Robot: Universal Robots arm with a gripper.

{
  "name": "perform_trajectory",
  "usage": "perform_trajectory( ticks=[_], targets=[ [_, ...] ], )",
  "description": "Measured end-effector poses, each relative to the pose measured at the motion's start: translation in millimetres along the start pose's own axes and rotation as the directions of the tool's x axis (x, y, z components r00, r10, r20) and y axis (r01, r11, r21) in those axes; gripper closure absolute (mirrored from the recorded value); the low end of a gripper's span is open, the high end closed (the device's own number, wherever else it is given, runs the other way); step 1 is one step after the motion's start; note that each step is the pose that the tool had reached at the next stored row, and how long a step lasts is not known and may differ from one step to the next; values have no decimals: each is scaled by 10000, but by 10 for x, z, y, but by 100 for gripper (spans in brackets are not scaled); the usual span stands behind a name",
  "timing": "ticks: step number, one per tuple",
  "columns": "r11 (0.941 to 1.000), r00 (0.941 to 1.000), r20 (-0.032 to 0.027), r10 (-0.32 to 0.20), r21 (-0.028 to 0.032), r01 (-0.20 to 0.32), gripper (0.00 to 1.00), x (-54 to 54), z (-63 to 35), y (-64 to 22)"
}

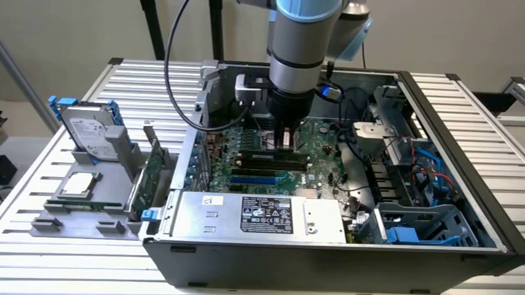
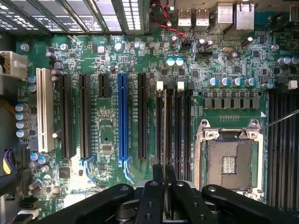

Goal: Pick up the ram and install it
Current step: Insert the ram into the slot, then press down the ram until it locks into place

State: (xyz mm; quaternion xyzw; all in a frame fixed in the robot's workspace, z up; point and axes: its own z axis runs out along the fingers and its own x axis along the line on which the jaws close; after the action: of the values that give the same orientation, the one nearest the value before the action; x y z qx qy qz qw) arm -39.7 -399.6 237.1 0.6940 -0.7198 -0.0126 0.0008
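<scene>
Silver slatted bench fills the scene, and on it sits an open black computer case with its green motherboard exposed. From above, a grey robot arm reaches down into the case, its end effector low over the board near the black memory slots.

From the wrist view, the end effector is closed narrowly on the ram — a thin stick seen edge-on, held upright between the black fingers. The stick lies in line with one of the long memory slots, among white latches; whether it is fully seated cannot be told. Beside these slots is the open silver processor socket, and further off a long blue expansion slot.

Towards the exterior view's left, a grey holder on the bench carries a hard drive, a square silver processor chip and a green expansion card standing on edge.
</scene>
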Motion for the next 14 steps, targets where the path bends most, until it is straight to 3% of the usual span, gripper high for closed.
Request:
perform_trajectory(
  ticks=[14],
  targets=[
    [10000,9999,-81,-70,1,70,100,1,60,-10]
  ],
)
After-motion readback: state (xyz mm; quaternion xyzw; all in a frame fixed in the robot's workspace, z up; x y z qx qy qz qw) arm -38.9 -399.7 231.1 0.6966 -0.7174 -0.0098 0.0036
